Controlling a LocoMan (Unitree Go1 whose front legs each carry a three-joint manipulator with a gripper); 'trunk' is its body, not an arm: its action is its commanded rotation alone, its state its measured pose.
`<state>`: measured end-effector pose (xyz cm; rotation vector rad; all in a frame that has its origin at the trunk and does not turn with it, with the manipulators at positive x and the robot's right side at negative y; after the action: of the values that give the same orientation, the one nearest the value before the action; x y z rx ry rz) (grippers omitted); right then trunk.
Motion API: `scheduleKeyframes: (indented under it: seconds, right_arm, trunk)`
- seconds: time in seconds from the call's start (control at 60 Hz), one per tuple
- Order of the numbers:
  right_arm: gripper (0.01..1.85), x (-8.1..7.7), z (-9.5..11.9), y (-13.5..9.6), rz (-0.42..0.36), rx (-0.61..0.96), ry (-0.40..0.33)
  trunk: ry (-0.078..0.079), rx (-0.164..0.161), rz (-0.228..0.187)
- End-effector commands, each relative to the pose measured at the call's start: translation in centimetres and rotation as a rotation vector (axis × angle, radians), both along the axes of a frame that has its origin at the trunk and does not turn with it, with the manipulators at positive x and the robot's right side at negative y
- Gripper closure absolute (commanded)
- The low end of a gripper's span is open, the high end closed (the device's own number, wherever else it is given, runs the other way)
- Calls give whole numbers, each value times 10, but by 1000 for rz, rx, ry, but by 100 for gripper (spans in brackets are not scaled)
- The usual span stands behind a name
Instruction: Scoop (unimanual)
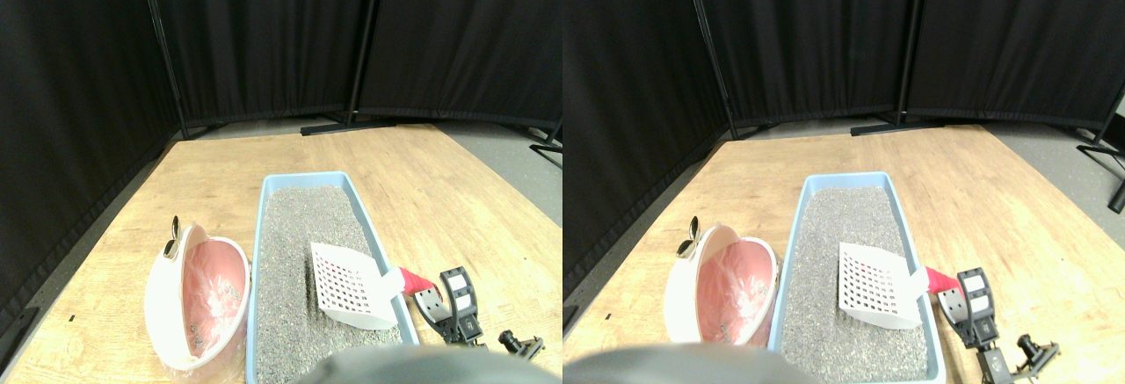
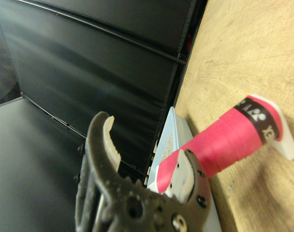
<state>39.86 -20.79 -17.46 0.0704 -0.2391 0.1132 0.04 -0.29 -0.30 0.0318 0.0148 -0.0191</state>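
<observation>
A white slotted scoop (image 1: 347, 286) lies tilted in the blue litter tray (image 1: 261, 226), its head on the grey litter (image 1: 299, 226). Its red-wrapped handle (image 1: 413, 279) sticks out over the tray's right rim. My right gripper (image 1: 439, 293) sits just right of the handle's end, low over the wooden floor. In the wrist view the jaws of the gripper (image 2: 147, 140) stand spread apart. The red handle (image 2: 224, 140) runs alongside one jaw, not between the two. The tray's rim (image 2: 178, 128) shows behind it.
A white bin with a pink liner (image 1: 198, 300) stands close to the tray's left side, a dark clip (image 1: 174, 235) on its rim. Black curtain panels (image 1: 264, 41) on stands close off the back and left. Wooden floor (image 1: 439, 191) spreads right of the tray.
</observation>
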Motion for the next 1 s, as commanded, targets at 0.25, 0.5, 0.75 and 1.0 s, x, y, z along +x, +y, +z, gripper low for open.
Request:
scheduleKeyframes:
  seconds: [0.25, 0.5, 0.75, 1.0]
  right_arm:
    - [102, -13, 1, -2, -5, 77, 16]
    - [97, -5, -7, -6, -32, 94, 65]
    - [92, 7, -20, -8, -72, 154, 140]
    - [89, 17, -32, -6, -68, 204, 192]
  trunk:
    - [-7, -15, -5]
    - [0, -16, -12]
    - [1, -21, -7]
    - [7, -27, -5]
